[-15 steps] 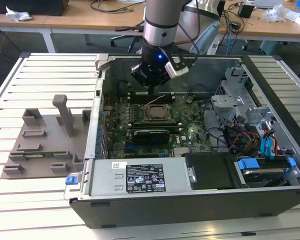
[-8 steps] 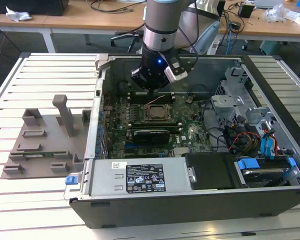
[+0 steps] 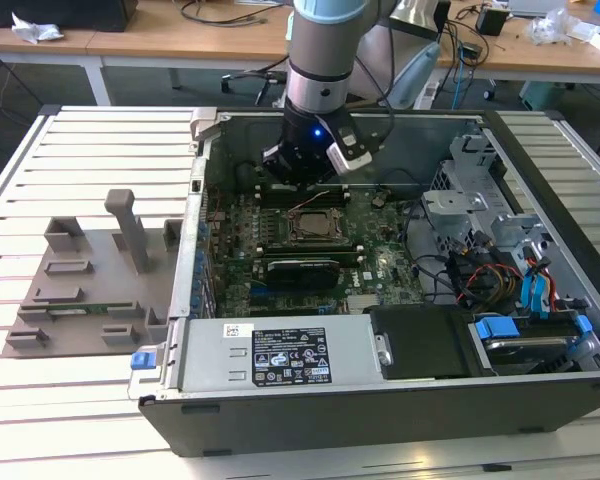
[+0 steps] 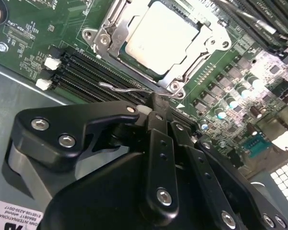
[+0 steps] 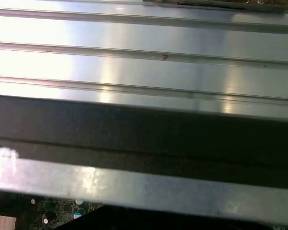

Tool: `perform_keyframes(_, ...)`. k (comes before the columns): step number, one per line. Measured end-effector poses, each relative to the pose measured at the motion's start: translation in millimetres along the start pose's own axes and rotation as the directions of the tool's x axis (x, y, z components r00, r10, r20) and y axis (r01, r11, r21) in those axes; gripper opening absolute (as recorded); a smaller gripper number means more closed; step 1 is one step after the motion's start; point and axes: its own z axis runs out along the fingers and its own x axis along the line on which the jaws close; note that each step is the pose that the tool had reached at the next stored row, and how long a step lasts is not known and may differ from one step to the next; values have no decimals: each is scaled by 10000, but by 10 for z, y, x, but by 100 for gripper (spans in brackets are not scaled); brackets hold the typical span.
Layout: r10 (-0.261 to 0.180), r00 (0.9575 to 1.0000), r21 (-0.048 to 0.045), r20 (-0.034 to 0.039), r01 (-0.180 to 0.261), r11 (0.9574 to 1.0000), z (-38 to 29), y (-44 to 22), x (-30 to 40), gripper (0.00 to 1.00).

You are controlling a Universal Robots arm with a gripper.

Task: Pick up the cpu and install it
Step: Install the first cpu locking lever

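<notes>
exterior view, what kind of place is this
Probably a robotics lab or workshop: an open computer case lies on a slatted metal table under the arm's gripper, with cable-strewn wooden desks behind.

Arm [image 3: 325,50] upright, jaws closed, downward

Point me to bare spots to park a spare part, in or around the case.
Free: the slatted table behind and in front of the grey fixture tray, and the slats on the exterior view's right. Crowded: the motherboard, with the gripper over the cpu in its socket, and the cabled drive bay.
</notes>
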Motion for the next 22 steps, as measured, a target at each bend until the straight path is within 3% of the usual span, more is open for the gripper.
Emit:
perform_keyframes(4,0,10000,1,-13,0,10000,33,-3,-27,11)
perform_keyframes(15,5,9999,0,-114,-5,10000,95,-23,-224,11)
perform_keyframes(22,14,9999,119,-158,-12,9999,126,-34,-335,11)
